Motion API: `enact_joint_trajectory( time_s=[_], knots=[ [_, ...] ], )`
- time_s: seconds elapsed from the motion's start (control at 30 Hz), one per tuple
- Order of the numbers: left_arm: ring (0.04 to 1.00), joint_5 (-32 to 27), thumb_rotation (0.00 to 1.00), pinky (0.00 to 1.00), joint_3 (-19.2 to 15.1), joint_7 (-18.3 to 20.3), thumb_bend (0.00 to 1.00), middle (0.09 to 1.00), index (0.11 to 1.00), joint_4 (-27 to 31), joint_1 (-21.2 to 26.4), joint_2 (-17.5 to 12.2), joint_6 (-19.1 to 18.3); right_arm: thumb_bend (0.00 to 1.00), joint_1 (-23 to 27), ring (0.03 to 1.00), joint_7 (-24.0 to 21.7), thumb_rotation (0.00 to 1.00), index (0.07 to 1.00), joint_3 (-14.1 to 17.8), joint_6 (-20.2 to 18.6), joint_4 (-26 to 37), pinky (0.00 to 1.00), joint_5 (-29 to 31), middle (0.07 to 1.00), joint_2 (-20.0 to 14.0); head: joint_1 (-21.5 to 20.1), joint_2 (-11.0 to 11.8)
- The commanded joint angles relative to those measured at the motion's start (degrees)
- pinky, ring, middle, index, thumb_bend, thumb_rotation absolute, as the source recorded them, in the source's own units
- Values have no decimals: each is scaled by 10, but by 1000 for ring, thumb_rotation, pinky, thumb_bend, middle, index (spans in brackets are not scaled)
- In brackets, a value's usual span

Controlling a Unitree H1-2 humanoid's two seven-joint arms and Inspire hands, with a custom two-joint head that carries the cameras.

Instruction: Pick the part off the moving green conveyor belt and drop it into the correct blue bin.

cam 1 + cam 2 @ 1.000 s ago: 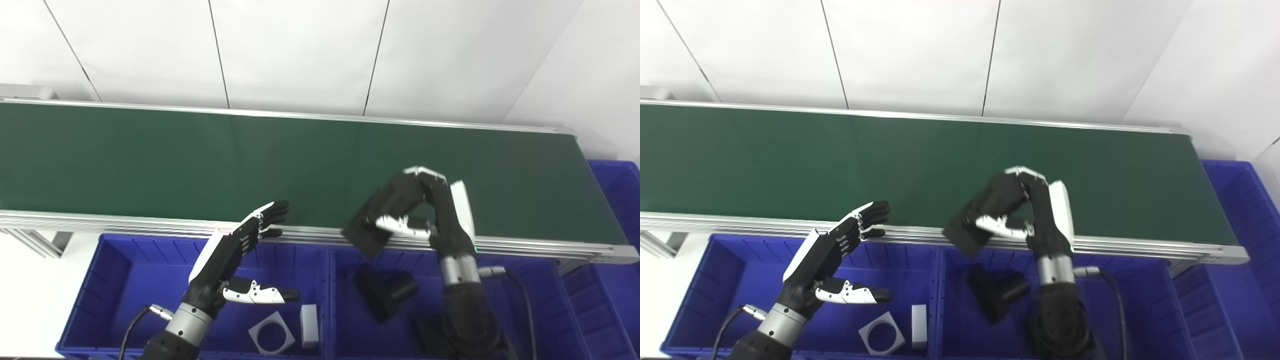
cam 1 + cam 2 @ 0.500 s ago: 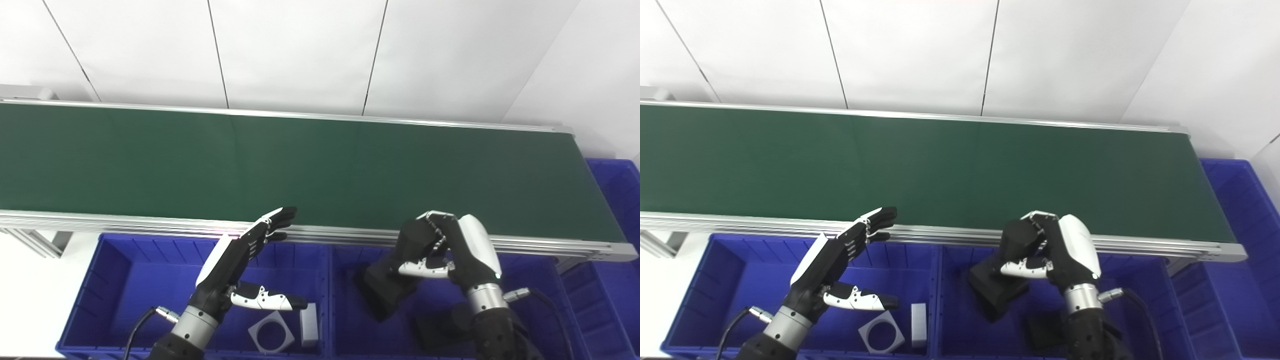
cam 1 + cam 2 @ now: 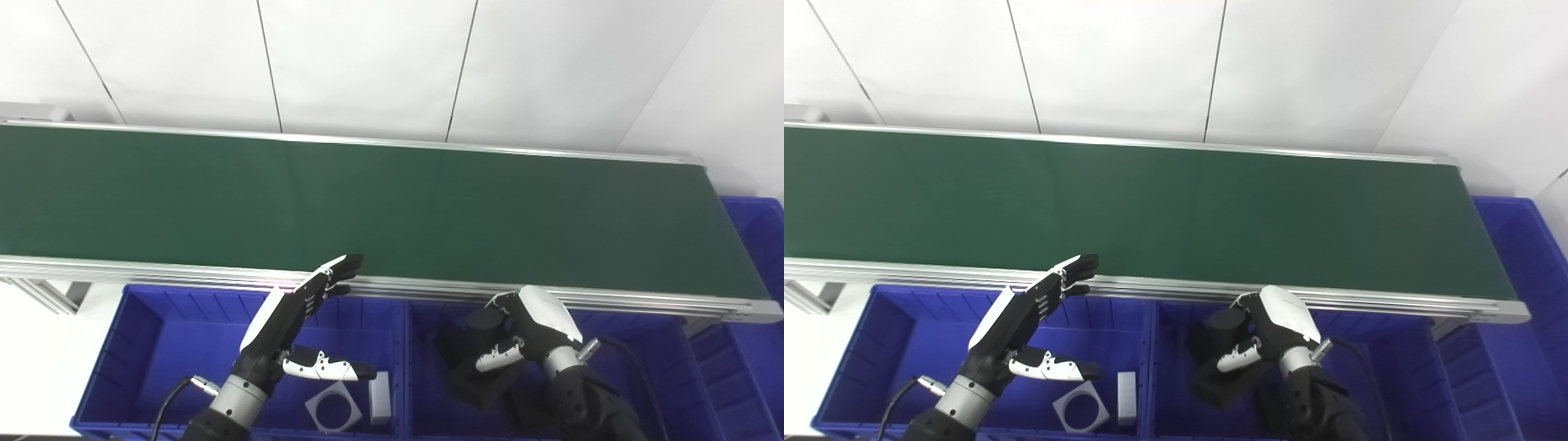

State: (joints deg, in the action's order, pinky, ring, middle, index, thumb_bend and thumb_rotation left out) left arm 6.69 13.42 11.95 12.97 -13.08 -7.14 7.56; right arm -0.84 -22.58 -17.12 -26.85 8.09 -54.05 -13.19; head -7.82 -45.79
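The green conveyor belt runs across the view with no part on it. My right hand is down inside the middle blue bin, shut on a black part with a round boss; thumb and fingers are still wrapped around it. Other black parts lie under and beside it, mostly hidden by the hand and arm. My left hand hovers open over the left blue bin, fingers stretched toward the belt's near rail, holding nothing.
In the left bin lie a white square ring and a white block. A third blue bin stands past the belt's right end. The belt's aluminium rail borders the bins' far edge.
My right hand carried the black part off the belt's near edge, back and down into the middle bin. The left hand barely moved.
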Motion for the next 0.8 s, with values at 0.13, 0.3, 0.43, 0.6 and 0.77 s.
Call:
enact_joint_trajectory(
  time_s=[0.13, 0.3, 0.43, 0.6, 0.77],
  knots=[
    [888, -9, 213, 831, -4, 1, 806, 899, 873, 19, 3, -5, 10, 513, 10, 394, -73, 0, 524, -20, 0, 28, 301, -64, 489, -9, -4, -2],
    [885, -14, 200, 824, -8, 2, 806, 897, 871, 22, 2, -8, 9, 814, -2, 819, -108, 109, 782, -57, 10, 69, 781, -127, 829, -30, -6, -6],
    [887, -19, 198, 823, -9, 4, 809, 898, 870, 26, 1, -11, 7, 893, -24, 955, -94, 297, 891, -74, 18, 114, 975, -168, 921, -34, -6, -7],
    [880, -22, 176, 803, -11, 6, 804, 896, 872, 31, -2, -16, 8, 959, -75, 999, -11, 378, 978, -64, 31, 166, 991, -175, 993, -5, -6, -8],
    [879, -27, 173, 797, -13, 10, 799, 900, 881, 35, -5, -24, 7, 956, -128, 1000, 129, 344, 1000, -35, 84, 186, 995, -95, 1000, 34, -7, -7]
  ],
)
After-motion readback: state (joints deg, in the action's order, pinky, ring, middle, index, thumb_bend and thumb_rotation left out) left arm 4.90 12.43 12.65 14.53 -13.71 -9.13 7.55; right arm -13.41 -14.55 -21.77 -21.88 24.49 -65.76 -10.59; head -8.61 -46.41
